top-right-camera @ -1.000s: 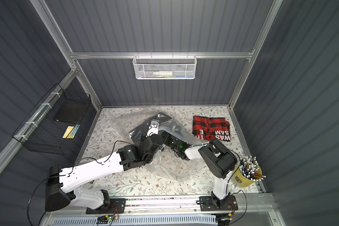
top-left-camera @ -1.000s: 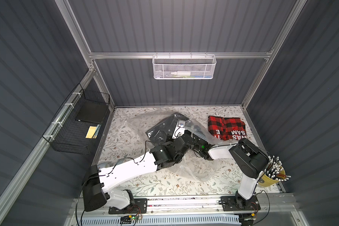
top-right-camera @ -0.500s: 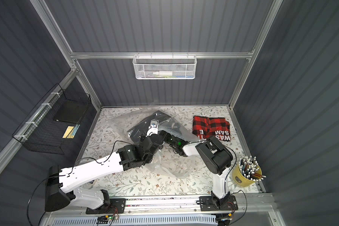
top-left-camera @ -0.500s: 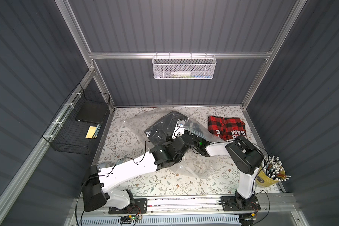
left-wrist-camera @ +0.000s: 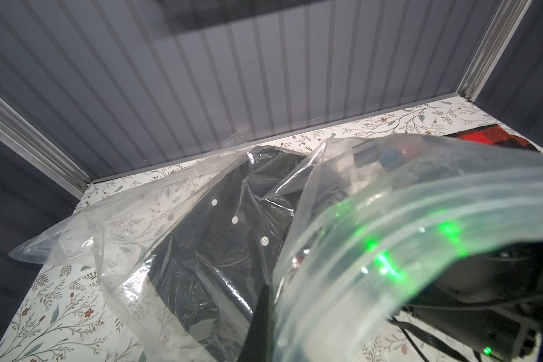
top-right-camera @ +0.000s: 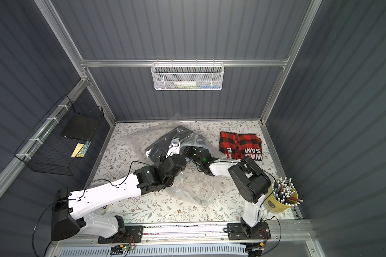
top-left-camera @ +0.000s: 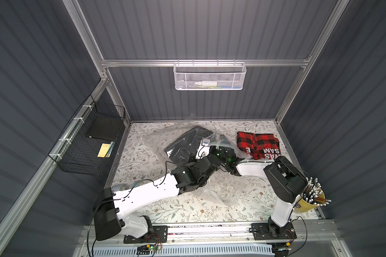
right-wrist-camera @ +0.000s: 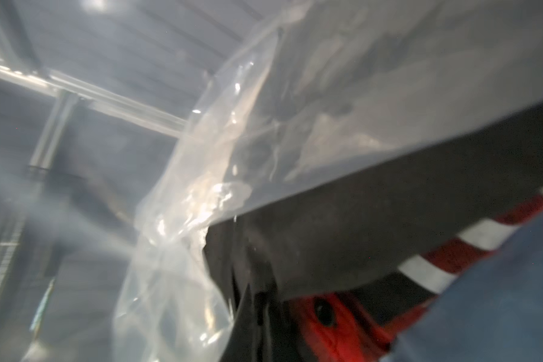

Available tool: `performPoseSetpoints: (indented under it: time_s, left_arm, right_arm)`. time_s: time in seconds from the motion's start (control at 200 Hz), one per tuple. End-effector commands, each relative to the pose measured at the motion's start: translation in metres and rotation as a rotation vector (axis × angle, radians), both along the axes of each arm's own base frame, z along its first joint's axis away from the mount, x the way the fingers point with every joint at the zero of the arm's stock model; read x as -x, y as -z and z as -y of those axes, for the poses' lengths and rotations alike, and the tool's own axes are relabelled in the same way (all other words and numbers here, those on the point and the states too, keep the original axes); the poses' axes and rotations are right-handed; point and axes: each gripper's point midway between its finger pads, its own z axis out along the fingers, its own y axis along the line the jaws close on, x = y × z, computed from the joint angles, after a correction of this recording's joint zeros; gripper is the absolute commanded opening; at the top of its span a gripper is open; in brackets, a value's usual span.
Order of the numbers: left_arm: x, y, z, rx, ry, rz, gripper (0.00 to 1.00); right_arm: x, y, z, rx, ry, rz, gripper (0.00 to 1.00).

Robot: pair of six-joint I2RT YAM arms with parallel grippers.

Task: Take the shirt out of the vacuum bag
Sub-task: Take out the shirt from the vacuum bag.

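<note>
The vacuum bag (top-left-camera: 156, 140) (top-right-camera: 138, 139) lies crinkled at the back middle of the table, with a black buttoned shirt (top-left-camera: 185, 144) (top-right-camera: 163, 146) (left-wrist-camera: 220, 238) inside it. My left gripper (top-left-camera: 213, 155) (top-right-camera: 182, 156) (left-wrist-camera: 262, 301) is shut on the bag's zip strip (left-wrist-camera: 405, 238) and holds that edge raised. Reaching in at the bag's mouth from the right, my right gripper (top-left-camera: 220, 152) (top-right-camera: 193, 153) (right-wrist-camera: 257, 301) is shut. Dark fabric (right-wrist-camera: 389, 225) and clear plastic (right-wrist-camera: 201, 175) press against its jaws. Red, white and blue cloth shows blurred beside them.
A folded red-and-black plaid cloth (top-left-camera: 257, 144) lies at the back right. A yellow cup of pens (top-left-camera: 310, 200) stands by the right arm's base. A black wire basket (top-left-camera: 91, 142) hangs on the left wall and a white mesh basket (top-left-camera: 210, 76) on the back wall.
The right gripper has moved up at the bag's mouth and closed from partly open. The bag and shirt shifted slightly toward the back. The left gripper stayed shut.
</note>
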Motion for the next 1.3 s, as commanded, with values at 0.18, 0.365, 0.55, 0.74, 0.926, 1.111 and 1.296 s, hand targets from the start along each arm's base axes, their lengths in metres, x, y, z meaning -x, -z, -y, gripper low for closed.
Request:
performPoseSetpoints:
  time_s: [0.18, 0.365, 0.55, 0.74, 0.926, 1.111, 1.296]
  left_arm:
    - [0.005, -0.004, -0.014, -0.002, -0.026, 0.004, 0.0]
    - [0.006, -0.003, -0.016, -0.008, -0.029, 0.003, 0.0]
    - [0.005, -0.002, -0.015, -0.009, -0.029, 0.005, 0.0]
    - [0.004, -0.001, -0.013, -0.006, -0.028, 0.006, 0.0]
    - [0.004, 0.001, -0.011, -0.006, -0.026, 0.003, 0.0]
    - [0.004, 0.002, -0.011, -0.003, -0.026, 0.002, 0.0]
    - [0.004, 0.003, -0.011, 0.001, -0.027, 0.003, 0.0]
  right_arm:
    - [0.014, -0.015, 0.016, 0.01, 0.024, 0.048, 0.0]
    - [0.029, -0.004, 0.029, 0.015, 0.029, 0.021, 0.0]
    - [0.042, -0.012, 0.038, 0.009, 0.027, 0.032, 0.0]
    - [0.053, -0.027, 0.049, 0.025, 0.036, 0.066, 0.0]
    - [0.063, -0.038, 0.055, 0.021, 0.026, 0.09, 0.0]
    - [0.072, -0.056, 0.055, 0.013, 0.008, 0.122, 0.0]
    - [0.08, -0.085, 0.056, -0.01, -0.008, 0.174, 0.0]
